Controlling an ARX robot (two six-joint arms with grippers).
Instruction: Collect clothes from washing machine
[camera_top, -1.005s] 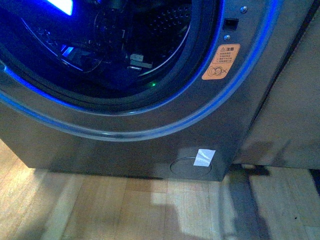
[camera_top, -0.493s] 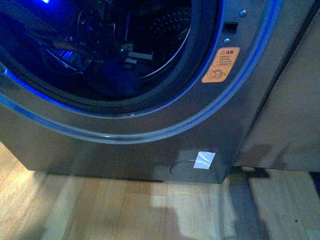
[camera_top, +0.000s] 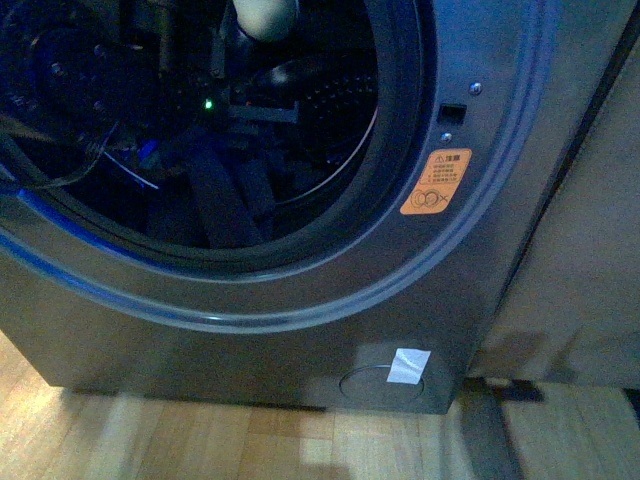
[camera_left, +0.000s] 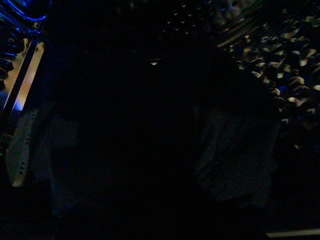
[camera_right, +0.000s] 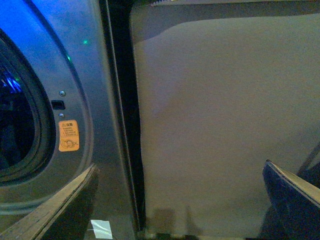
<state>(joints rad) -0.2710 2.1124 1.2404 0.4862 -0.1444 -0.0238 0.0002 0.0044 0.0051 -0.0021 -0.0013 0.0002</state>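
Front view: washing machine (camera_top: 300, 330) fills the shot, grey front, porthole open. Left arm (camera_top: 266, 14) reaches in through the dark door seal (camera_top: 397, 150), green LED (camera_top: 208, 103) lit on it. Clothes (camera_top: 222, 200) look to be the dark limp folds low in the drum mouth, just behind the seal's lower lip, though it's hard to split fabric from arm in there. Perforated drum wall (camera_top: 335, 105) shows behind. Left gripper is lost in the shadow, so can't tell if it's spread or pinching anything. Orange warning sticker (camera_top: 436, 183) sits right of the porthole, white label (camera_top: 408, 367) low on the front, wood floor (camera_top: 200, 440) below.

Left wrist view: dark, but the perforated drum wall and dim fabric folds show.

Right wrist view: right gripper (camera_right: 180, 165) is outside the machine, fingers (camera_right: 60, 205) spread wide w/ nothing between them, facing a beige panel (camera_right: 225, 125) beside the washer.
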